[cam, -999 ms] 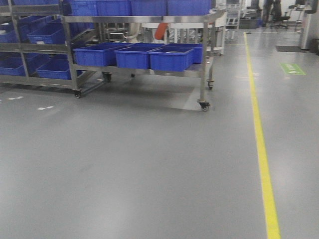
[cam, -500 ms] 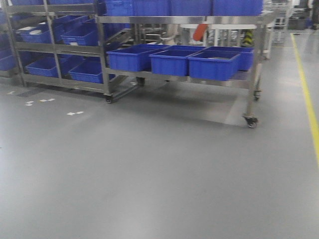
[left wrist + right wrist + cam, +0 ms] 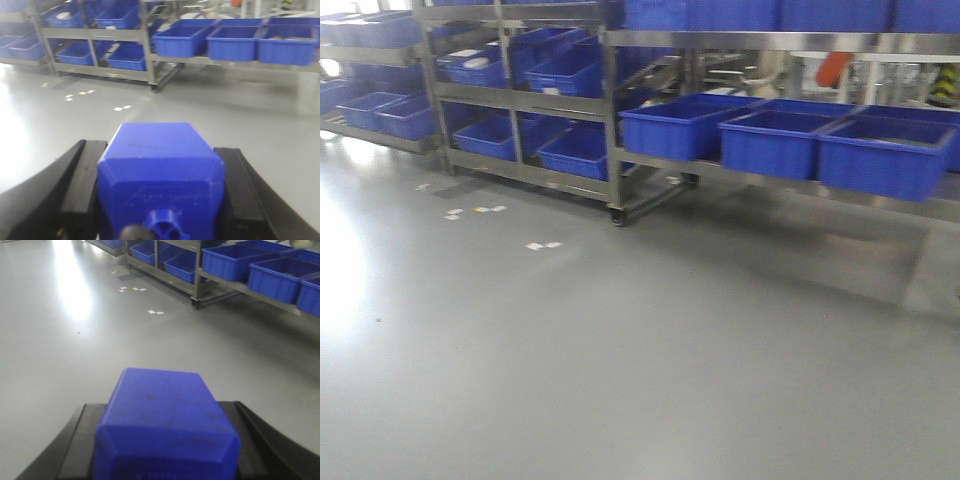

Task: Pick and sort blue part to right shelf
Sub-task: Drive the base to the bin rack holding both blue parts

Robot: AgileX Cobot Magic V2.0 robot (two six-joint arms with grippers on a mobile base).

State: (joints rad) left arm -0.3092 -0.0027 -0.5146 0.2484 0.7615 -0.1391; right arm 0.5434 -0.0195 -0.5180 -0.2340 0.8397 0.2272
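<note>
Left claw [image 3: 162,187] clamped on a blue part [image 3: 161,160] | right claw [image 3: 162,440] grips a second blue part [image 3: 165,420] | beyond, we see grey floor [image 3: 620,380], steel shelf [image 3: 611,120], blue bins [image 3: 775,150] (slightly blurred).

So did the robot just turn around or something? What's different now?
The front view swung left. The three blue bins on the cart slid toward the right edge, the yellow floor line dropped out of sight, and more shelving plus white floor marks came in. Bins stay on their racks. The left gripper and right gripper each hold a blue part.
</note>
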